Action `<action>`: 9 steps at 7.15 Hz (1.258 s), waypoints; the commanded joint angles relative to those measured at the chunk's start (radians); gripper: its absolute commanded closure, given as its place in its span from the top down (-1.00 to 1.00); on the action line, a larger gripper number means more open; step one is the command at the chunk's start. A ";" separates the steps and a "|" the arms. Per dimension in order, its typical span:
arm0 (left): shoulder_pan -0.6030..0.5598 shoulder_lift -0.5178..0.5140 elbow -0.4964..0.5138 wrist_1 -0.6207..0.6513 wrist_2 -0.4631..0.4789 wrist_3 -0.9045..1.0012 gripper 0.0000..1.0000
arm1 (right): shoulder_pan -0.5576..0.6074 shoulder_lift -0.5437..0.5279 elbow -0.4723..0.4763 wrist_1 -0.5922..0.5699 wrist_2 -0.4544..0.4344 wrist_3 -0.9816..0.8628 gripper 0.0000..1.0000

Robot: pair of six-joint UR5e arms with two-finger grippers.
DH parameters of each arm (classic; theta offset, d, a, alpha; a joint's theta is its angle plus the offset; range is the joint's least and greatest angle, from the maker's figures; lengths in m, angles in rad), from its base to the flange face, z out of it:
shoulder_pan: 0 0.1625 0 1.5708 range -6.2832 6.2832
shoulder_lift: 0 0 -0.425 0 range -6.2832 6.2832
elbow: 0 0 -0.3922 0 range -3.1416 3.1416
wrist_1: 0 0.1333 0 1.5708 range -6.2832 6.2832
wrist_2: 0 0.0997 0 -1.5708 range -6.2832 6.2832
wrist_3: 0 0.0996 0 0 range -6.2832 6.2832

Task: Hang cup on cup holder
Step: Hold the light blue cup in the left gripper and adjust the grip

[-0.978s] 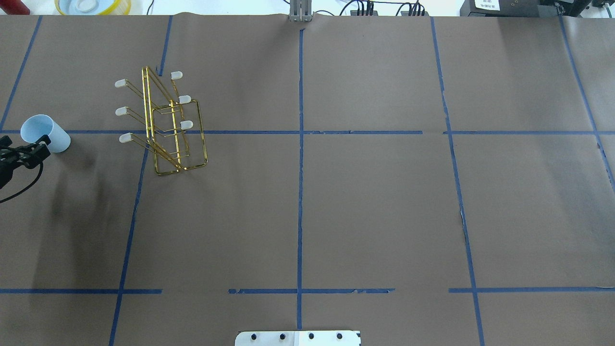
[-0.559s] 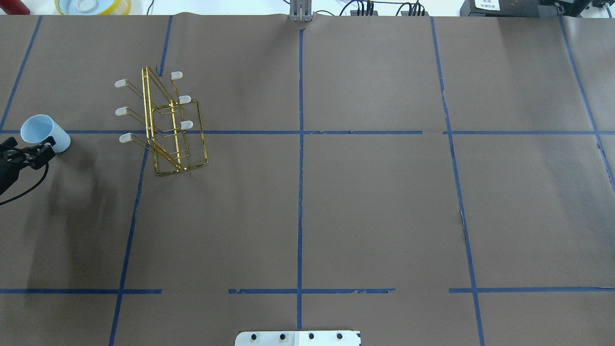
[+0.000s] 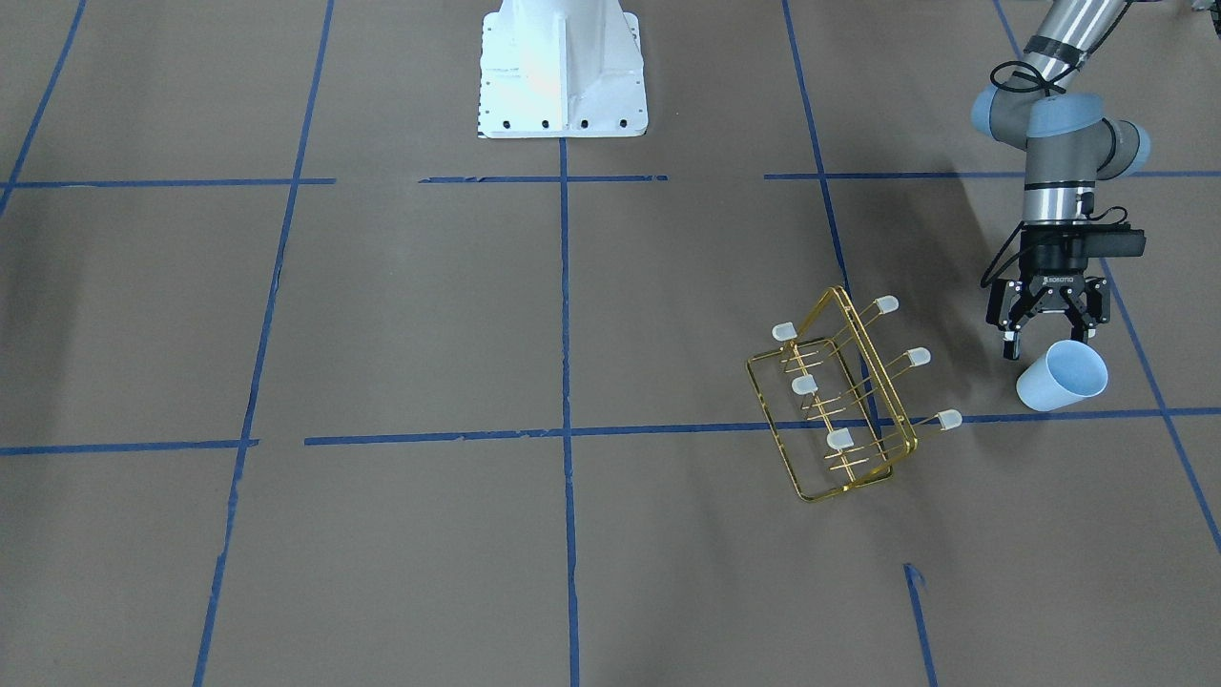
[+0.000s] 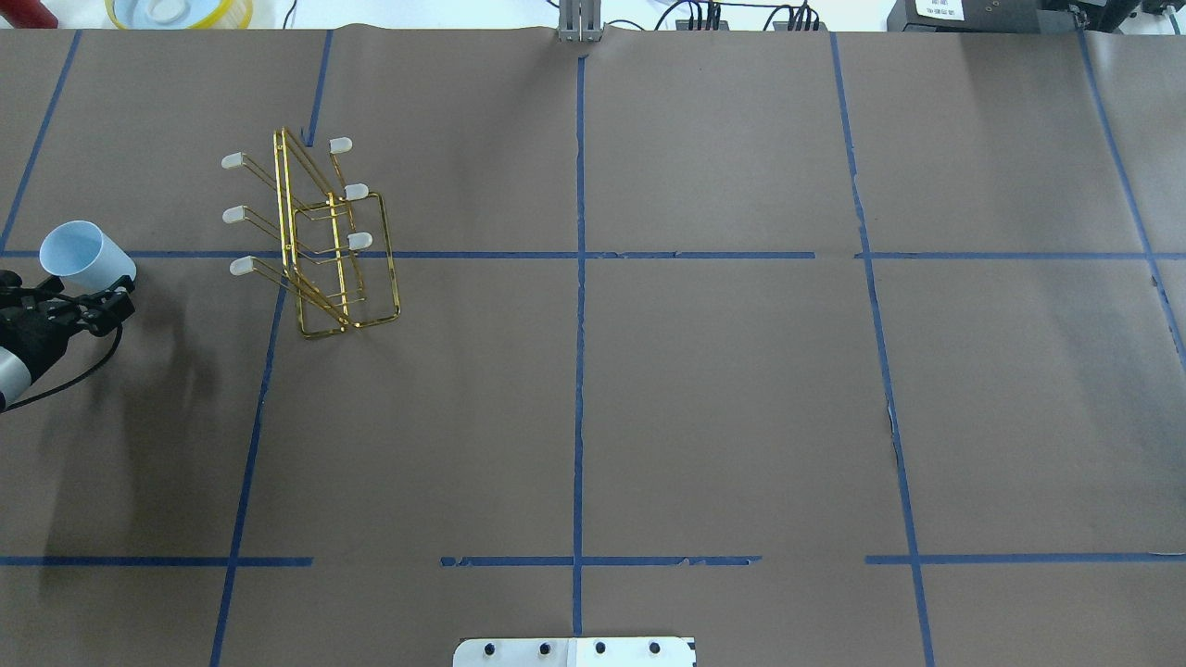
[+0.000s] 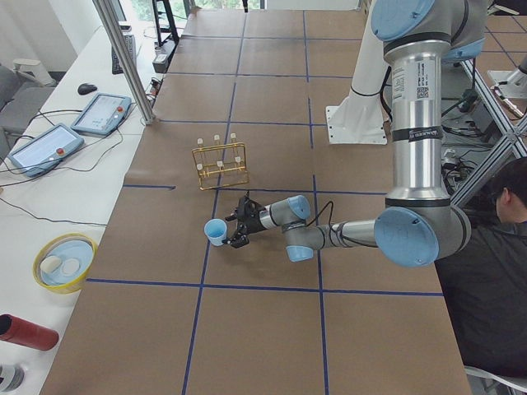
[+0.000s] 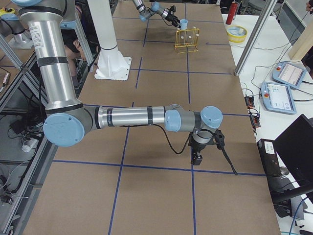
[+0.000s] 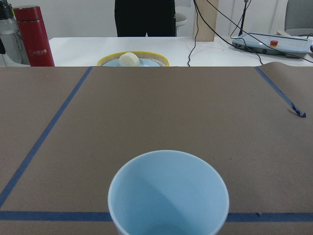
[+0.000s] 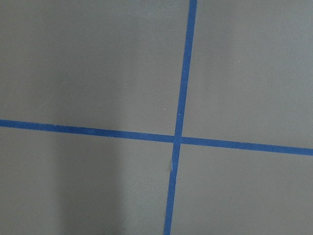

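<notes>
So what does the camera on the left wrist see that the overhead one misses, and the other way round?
Only the wrist camera shows a person in dark clothes standing in the background, and a grey control pad. Only the overhead shows the gold rack and the white base plate. Both show the blue cup, the yellow-rimmed bowl and the brown table with its blue tape lines.

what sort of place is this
Probably a robotics lab: a left arm and right arm at a table gridded with blue tape, teach pendants on the side bench.
</notes>
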 commanded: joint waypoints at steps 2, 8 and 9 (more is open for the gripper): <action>-0.004 -0.006 0.021 -0.002 -0.011 0.000 0.99 | 0.000 0.000 0.000 0.000 0.000 0.000 1.00; -0.117 -0.081 0.085 0.003 -0.130 0.006 1.00 | 0.000 0.000 0.000 0.000 0.000 0.000 1.00; -0.119 -0.102 0.116 0.001 -0.131 0.006 0.99 | 0.000 0.000 0.000 0.000 0.000 0.000 1.00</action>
